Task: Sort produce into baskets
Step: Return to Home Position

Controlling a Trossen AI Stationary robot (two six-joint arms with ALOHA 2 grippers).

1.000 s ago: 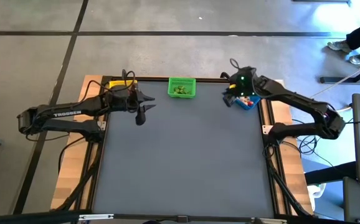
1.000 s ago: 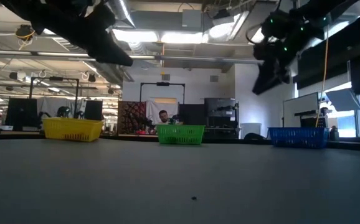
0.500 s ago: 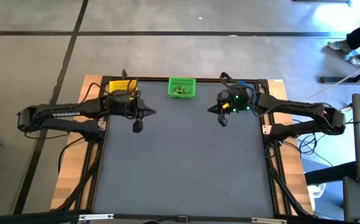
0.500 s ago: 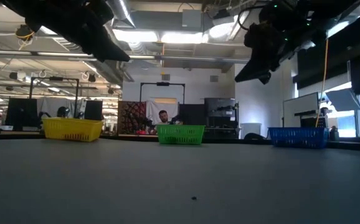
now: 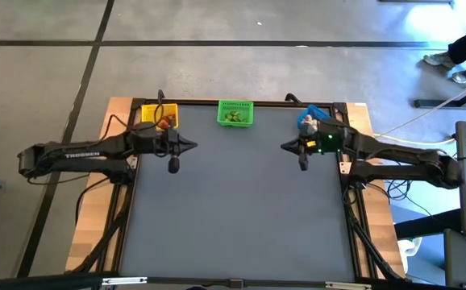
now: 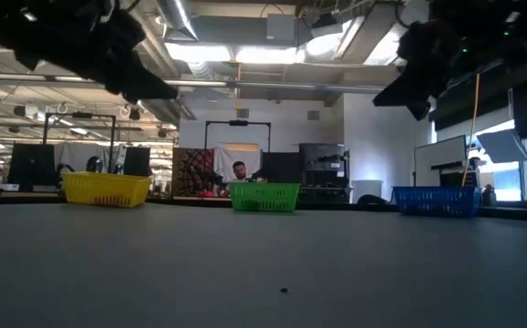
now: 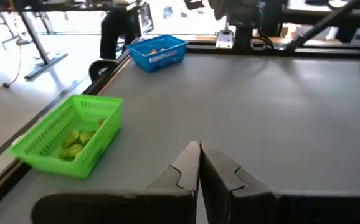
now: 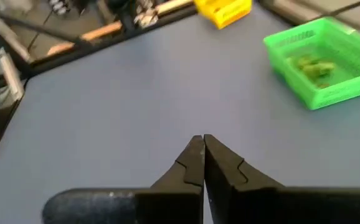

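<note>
With both arms reaching in high from the sides over the dark grey table mat (image 5: pixel 233 225), the left gripper (image 5: pixel 193 146) hangs just in front of the yellow mesh-sided plastic basket (image 5: pixel 154 115), tips aimed across at its partner. Its fingers are pressed tight together, gripping nothing. The right gripper (image 5: pixel 285 147) mirrors it beside the blue mesh-sided plastic basket (image 5: pixel 305 121), fingers pinched together too, and bare. Along the far edge, midway between those two, sits the green mesh-sided plastic basket (image 5: pixel 235 113), with tiny green toy pieces (image 5: pixel 233 117) lying inside. Small red and brown toy pieces (image 5: pixel 165 122) rest in the yellow one, and red and pale toy pieces (image 7: pixel 161 43) show in the blue.
</note>
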